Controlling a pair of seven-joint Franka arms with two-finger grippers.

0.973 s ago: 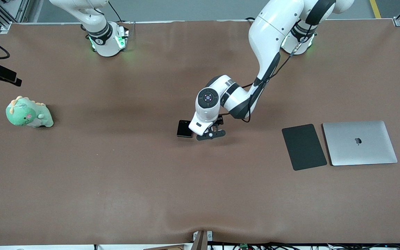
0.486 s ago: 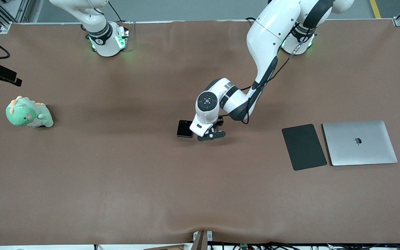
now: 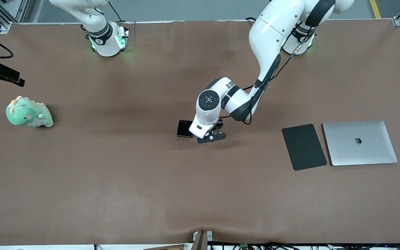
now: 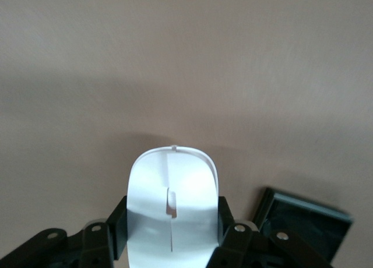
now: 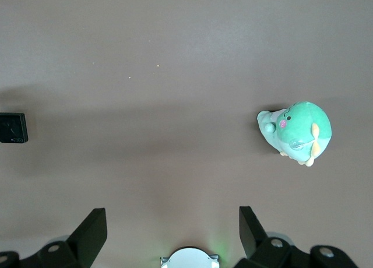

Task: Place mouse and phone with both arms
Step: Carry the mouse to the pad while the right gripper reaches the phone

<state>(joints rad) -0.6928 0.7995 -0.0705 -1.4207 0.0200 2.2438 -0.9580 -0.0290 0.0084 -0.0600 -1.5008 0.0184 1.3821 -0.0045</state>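
Left pincer point(image 4: 172, 233) pinches the mouse point(image 4: 172, 210) (phone point(image 3: 184, 128) beside it), arm bent low mid-table; right pincer point(image 5: 173, 230) spread.

brown table point(image 3: 116, 180), grey floor point(image 3: 186, 8)

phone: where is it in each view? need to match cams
Front view: the phone lies mid-table, right beside the left gripper.
Left wrist view: dark slab at the frame's lower corner, next to the mouse held between the fingers.
Right wrist view: small black square at the frame's edge.
Shared landmark: the green dinosaur plush in front and right wrist views.
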